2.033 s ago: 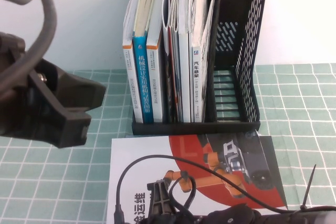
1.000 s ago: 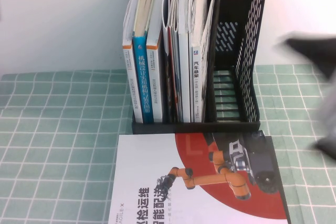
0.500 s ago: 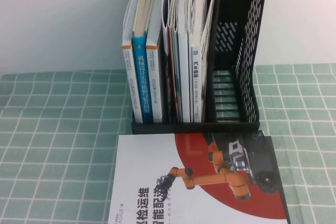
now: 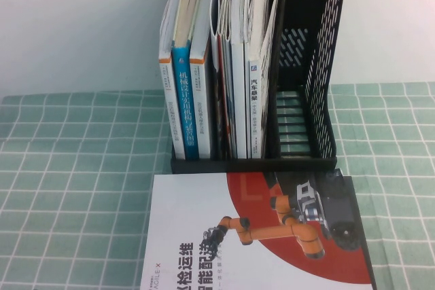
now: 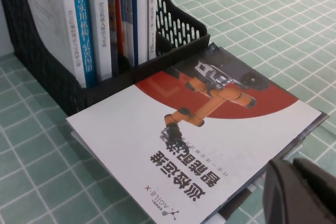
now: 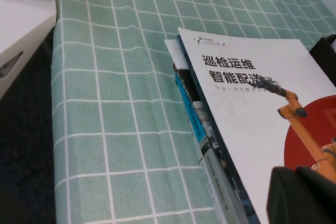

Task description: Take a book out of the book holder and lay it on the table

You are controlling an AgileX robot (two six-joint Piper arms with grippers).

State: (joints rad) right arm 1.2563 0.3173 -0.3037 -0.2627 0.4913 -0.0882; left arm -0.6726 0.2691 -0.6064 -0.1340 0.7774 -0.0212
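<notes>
A: Where does the book (image 4: 258,236) lie?

B: Flat on the table (image 4: 75,188), cover up, at six o'clock from the book holder (image 4: 306,100), its far edge touching the holder's base. There seem to be other books under it; edges show in the right wrist view. I'd judge the task done, or nearly.

A: And the grippers?

B: Neither appears in the high view. The left gripper (image 5: 302,192) shows only as a dark tip in its own camera, just off the book's near corner, holding nothing I can see. The right gripper (image 6: 302,195) is a dark shape over the cover's red circle. How far either pincer is open, I cannot tell.

A: Which way does the book run from them?

B: Its long axis runs nine to three in the high view, along the holder's front. Both wrists look onto it from close by, so neither arm is clearly nearer; any next move is probably just a retreat toward six o'clock.
</notes>
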